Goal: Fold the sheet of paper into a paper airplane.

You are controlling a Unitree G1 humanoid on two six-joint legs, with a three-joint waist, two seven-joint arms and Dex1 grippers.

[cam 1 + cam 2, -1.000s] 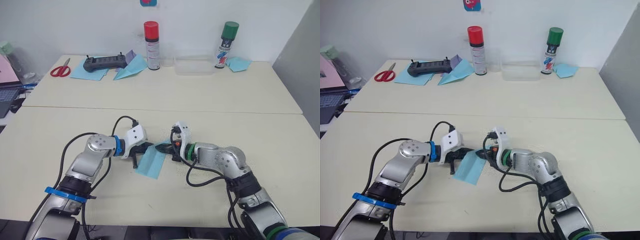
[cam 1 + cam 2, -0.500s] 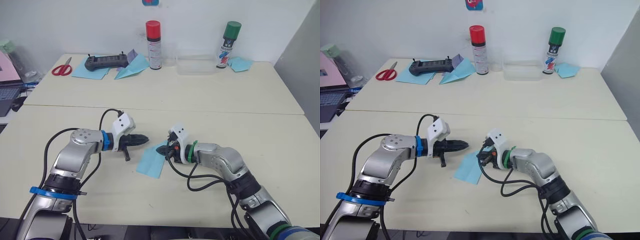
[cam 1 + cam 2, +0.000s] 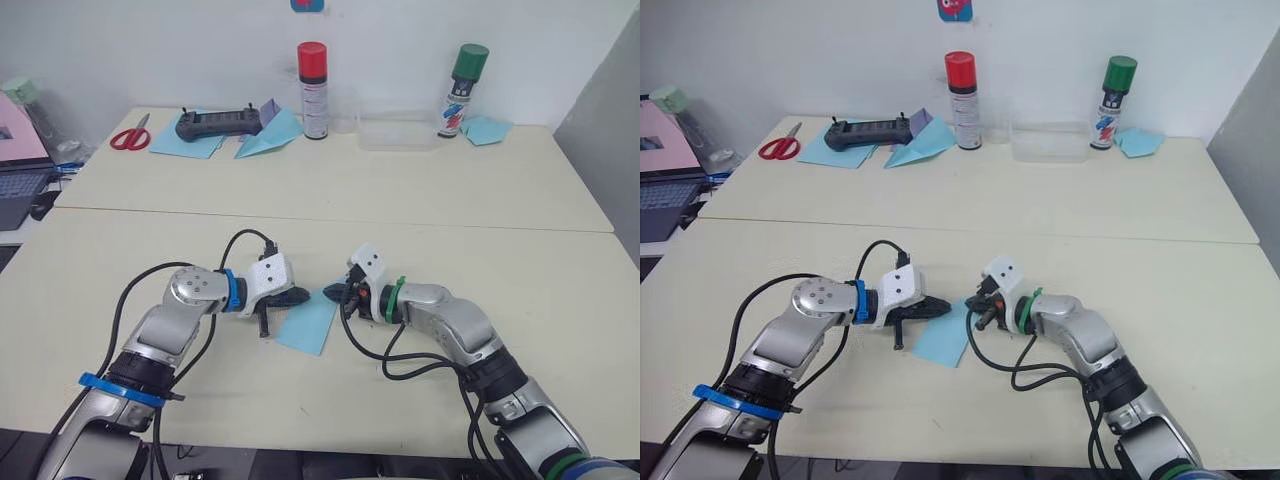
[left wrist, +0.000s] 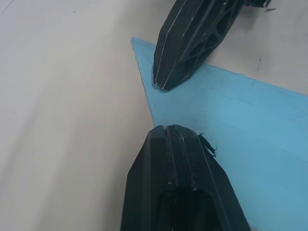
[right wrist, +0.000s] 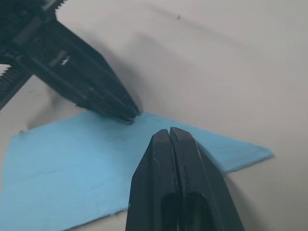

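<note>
The sheet of paper lies flat on the near table as a light-blue folded piece with a pointed far corner. My left gripper comes in from the left, shut, its tip resting on the paper's left edge. My right gripper comes in from the right, also shut, its tip on the paper's far edge. The two tips face each other a short gap apart. The left wrist view has the left gripper on the paper with the right fingers opposite. In the right wrist view the right gripper is on the sheet.
On the far table stand a red-capped spray can, a green-capped spray can and a clear box. Red scissors, a black controller, flat blue sheets, a bigger blue dart and a teal scrap lie there too.
Half a second ago my left gripper was drawn back to the left, off the paper; it has now come back onto the paper's left edge. The right gripper stays at the paper.
</note>
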